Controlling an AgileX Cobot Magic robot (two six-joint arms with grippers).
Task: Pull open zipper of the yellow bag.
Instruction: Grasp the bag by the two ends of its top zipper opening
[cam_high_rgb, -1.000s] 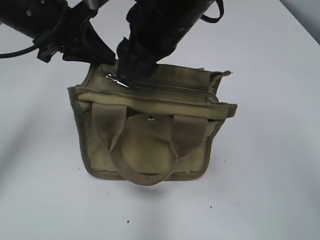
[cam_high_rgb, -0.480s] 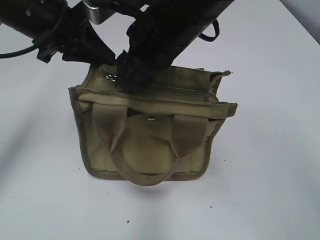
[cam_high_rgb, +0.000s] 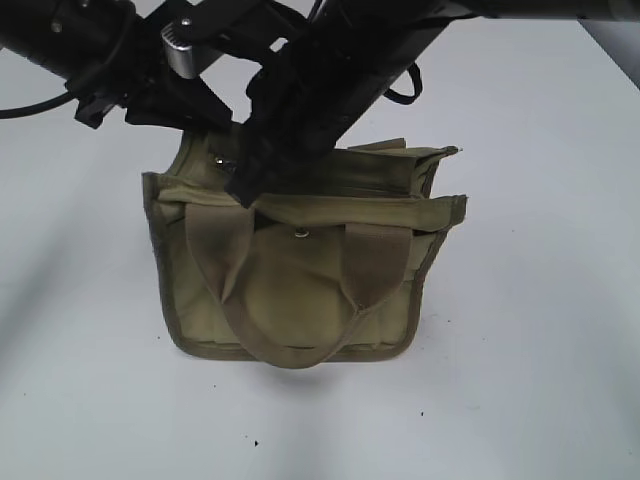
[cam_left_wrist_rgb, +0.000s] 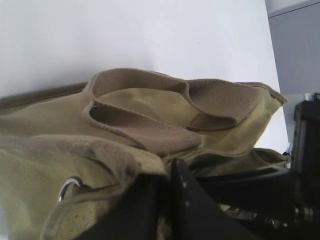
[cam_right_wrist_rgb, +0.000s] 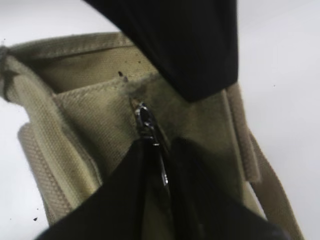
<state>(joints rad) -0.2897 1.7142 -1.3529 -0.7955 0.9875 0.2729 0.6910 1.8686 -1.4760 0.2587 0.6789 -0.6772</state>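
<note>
Canvas of the yellow bag (cam_high_rgb: 300, 290) sits upright on the white table (cam_high_rgb: 520, 380), its two webbing handles (cam_high_rgb: 290, 300) hanging down the front over the snap stud (cam_high_rgb: 301, 233). Compared with a second ago, the right gripper (cam_right_wrist_rgb: 157, 150) has swung lower and further toward the bag's left end, and its fingers, which stood apart, have now drawn in around the silver pull tab (cam_right_wrist_rgb: 150, 135) of the zipper (cam_right_wrist_rgb: 145, 120); the wrist view shows the tab pinched between the two dark pads. The bag's top edge has sagged slightly and its right corner has shifted left a little. The left gripper (cam_high_rgb: 205, 105) stays where it was at the bag's rear left corner, closed on the fabric rim there, with a metal ring (cam_left_wrist_rgb: 67, 187) just beside it in the left wrist view.
</note>
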